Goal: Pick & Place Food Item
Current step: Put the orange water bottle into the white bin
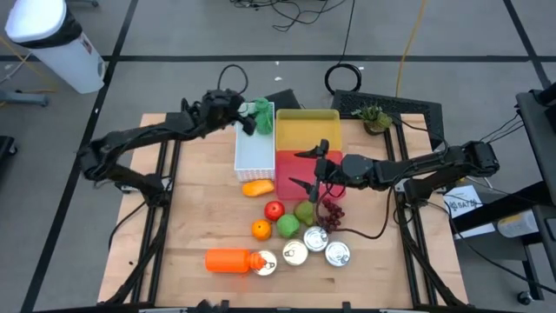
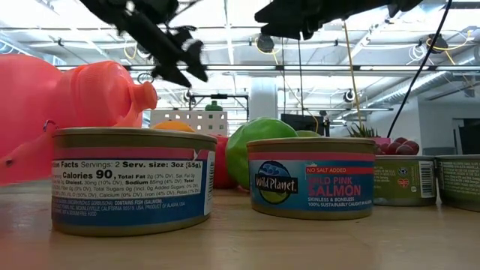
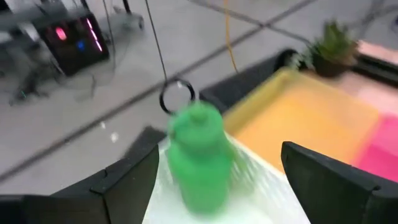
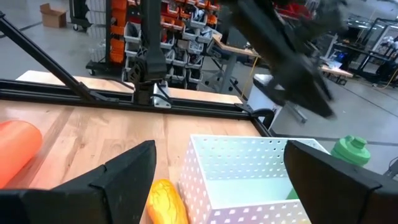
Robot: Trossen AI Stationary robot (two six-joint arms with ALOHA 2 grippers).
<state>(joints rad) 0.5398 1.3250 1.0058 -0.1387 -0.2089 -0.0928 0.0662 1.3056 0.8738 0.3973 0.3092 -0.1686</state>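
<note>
- The desk (image 1: 200, 217) carries three bins in a row: a white bin (image 1: 254, 156) on the left, then a yellow bin (image 1: 306, 130) behind a red bin (image 1: 295, 169).
- The loose food lies in a cluster at the front — an orange bottle (image 1: 228, 260), cans (image 1: 315, 238), an apple (image 1: 274, 209), an orange (image 1: 261, 229), grapes (image 1: 330, 213) — well apart from the left arm.
- The left gripper (image 1: 246, 116) hangs over the far end of the white bin, its fingers spread wide and holding nothing.
- The green bottle (image 3: 200, 155) stands upright, directly ahead of that gripper and between its open fingers in the left wrist view, at the far corner of the white bin; whether it rests inside or is dropping in cannot be told from the blur.
- The right gripper (image 1: 314, 169) hovers above the red bin with its fingers open and empty, pointing toward the white bin.
- The grapes and pear (image 1: 305, 211) lie just in front of the right gripper, so that arm looks the nearer one for the remaining food.
</note>
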